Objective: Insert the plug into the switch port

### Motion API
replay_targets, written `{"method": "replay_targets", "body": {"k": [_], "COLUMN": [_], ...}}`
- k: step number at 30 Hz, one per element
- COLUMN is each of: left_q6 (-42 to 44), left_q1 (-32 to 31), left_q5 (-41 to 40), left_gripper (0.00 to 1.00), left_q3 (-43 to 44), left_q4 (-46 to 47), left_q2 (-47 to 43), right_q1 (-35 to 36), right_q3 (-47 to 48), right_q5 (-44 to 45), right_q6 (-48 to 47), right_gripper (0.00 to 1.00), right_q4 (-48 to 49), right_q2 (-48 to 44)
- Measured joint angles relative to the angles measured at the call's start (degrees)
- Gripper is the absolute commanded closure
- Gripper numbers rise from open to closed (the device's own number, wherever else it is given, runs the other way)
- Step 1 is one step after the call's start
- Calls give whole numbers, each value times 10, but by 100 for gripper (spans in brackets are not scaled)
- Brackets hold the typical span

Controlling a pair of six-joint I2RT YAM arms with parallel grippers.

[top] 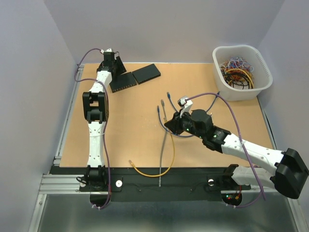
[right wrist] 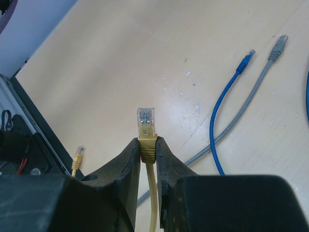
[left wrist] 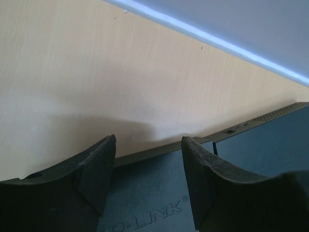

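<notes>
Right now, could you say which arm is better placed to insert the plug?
Right: the right claw is shut on the yellow plug, while the left claw sits open over the switch.

wooden tabletop (top: 125, 130): a black switch (top: 123, 82) and second switch (top: 146, 73) near the far-left corner, white basket (top: 241, 93) at the far-right corner, blue cable (top: 159, 114) and grey cable (top: 162, 150) centrally, yellow cable (top: 149, 172) by the near edge.

Yellow plug (right wrist: 146, 121) (clear tip), black switch (top: 124, 82) flat
</notes>
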Motion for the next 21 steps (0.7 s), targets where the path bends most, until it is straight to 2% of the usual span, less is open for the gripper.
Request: {"method": "replay_targets", "body": {"k": [7, 12, 16, 21], "left_q6": [0, 7, 19, 11], "left_q1": [0, -3, -21, -55], "left_q5": [9, 19, 11, 9], "left_gripper": [36, 38, 38, 41], "left_q3": [-21, -74, -169, -331], "left_q4": [-36, -53, -55, -31], "left_q2": [-7, -43, -103, -202], "right_q1": [0, 0, 0, 0], "right_q3": [0, -7, -14, -21], "right_q5": [-1, -1, -1, -1], "right_q6": [4, 16, 26, 42], "right_gripper": [100, 100, 100, 100], "right_q4": [-1, -10, -12, -18], "right_q2": [-1, -37, -70, -87]}}
